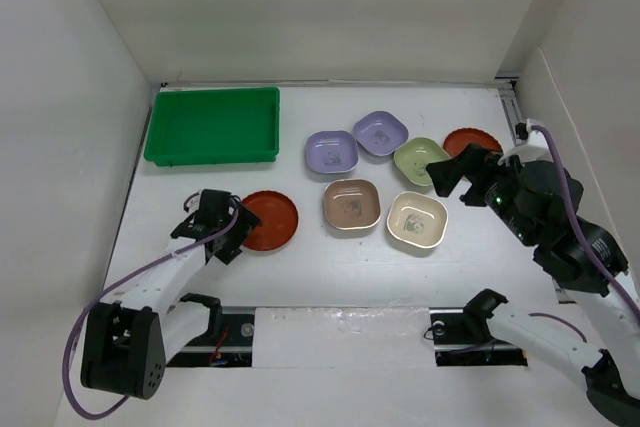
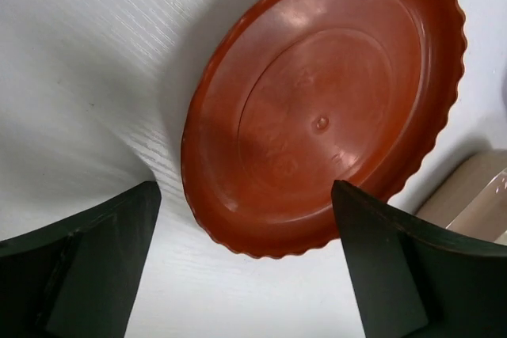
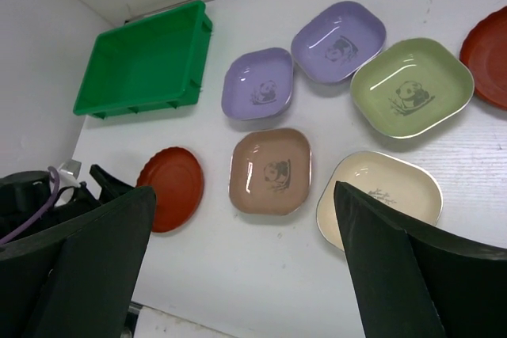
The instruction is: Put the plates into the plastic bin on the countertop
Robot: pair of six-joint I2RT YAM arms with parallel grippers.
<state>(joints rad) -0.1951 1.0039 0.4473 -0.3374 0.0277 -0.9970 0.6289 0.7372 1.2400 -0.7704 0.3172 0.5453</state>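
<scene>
Far red-brown plate partly hidden (right arm overlaps it).

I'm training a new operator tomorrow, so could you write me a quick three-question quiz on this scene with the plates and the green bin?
1. True or false: the green bin already holds a plate.
2. Which plate lies just ahead of the open left pincer? A) a lavender plate B) the round red-brown plate C) the cream plate
3. Fill in: ___ plates lie on the countertop in all.
Key: 1 false, nothing is in the bin. 2 B. 3 seven.
</scene>
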